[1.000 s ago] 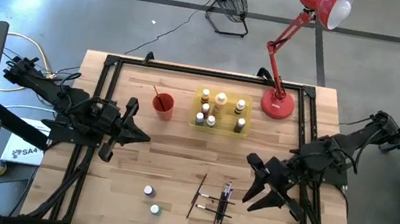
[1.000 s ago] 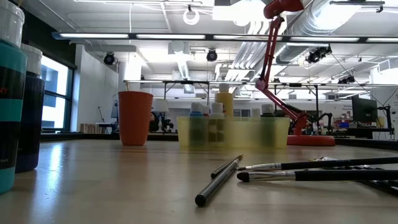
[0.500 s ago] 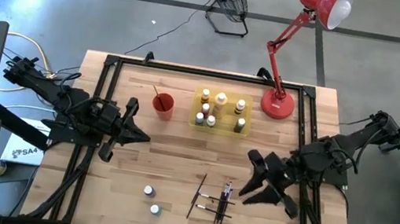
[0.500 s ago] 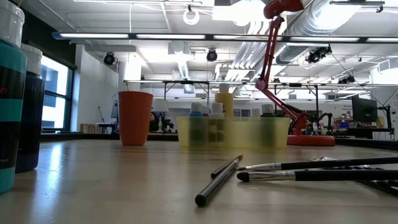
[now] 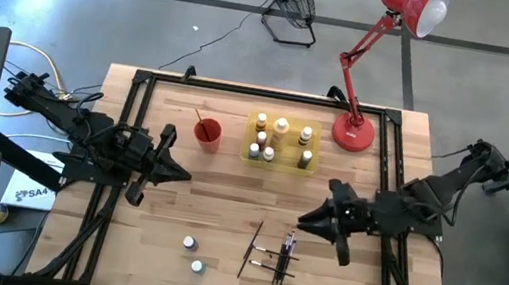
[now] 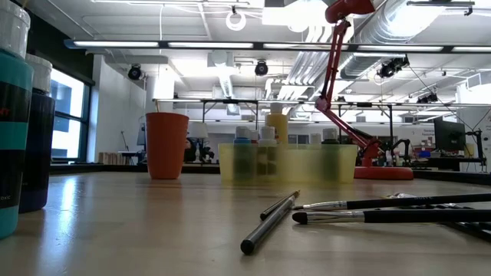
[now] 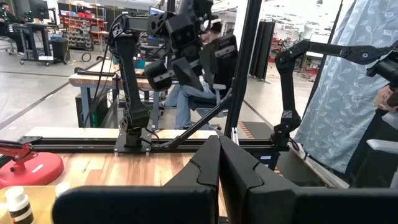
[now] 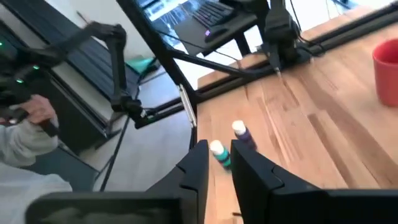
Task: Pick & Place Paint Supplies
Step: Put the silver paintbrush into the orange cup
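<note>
Because the paintbrushes [image 5: 275, 252] are thin, stiff and light, lying crossed in a loose heap on the surface [image 5: 227, 189], they will likely roll or slip; pinching one mid-handle seems best. The right gripper [image 5: 308, 222] hangs just beside them, fingers nearly pressed together. Two bottles [image 5: 192, 255] stand nearby. The left gripper [image 5: 175, 166] waits apart, fingers together.

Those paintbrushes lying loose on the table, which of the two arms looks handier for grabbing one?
The right one, probably. Its gripper hangs right beside the paintbrushes. The left gripper sits farther away, on the table's other side.
</note>
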Controlling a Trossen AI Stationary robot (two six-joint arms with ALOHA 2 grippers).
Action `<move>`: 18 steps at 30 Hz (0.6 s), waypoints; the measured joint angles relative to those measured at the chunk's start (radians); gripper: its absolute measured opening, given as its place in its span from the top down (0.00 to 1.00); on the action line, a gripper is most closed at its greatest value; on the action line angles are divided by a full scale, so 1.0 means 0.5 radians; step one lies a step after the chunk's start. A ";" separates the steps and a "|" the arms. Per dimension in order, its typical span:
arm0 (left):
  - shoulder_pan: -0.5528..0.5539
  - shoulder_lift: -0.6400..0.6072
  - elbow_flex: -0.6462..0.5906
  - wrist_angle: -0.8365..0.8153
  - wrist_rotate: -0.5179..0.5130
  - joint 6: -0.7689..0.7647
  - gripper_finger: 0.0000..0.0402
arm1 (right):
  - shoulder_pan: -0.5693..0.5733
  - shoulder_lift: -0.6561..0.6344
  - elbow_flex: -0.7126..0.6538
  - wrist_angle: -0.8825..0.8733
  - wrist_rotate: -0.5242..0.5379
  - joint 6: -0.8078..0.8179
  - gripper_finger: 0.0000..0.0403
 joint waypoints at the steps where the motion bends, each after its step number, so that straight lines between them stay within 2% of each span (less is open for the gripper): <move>1: 0.000 0.000 0.000 0.000 0.000 0.000 1.00 | 0.009 0.016 0.000 -0.011 -0.001 0.026 0.88; 8: 0.001 0.000 0.000 -0.001 0.000 0.000 1.00 | 0.010 0.165 -0.001 -0.048 -0.055 0.119 0.91; 18: 0.002 -0.002 0.000 -0.067 0.000 0.000 1.00 | 0.008 0.471 0.000 -0.511 -0.381 0.645 0.92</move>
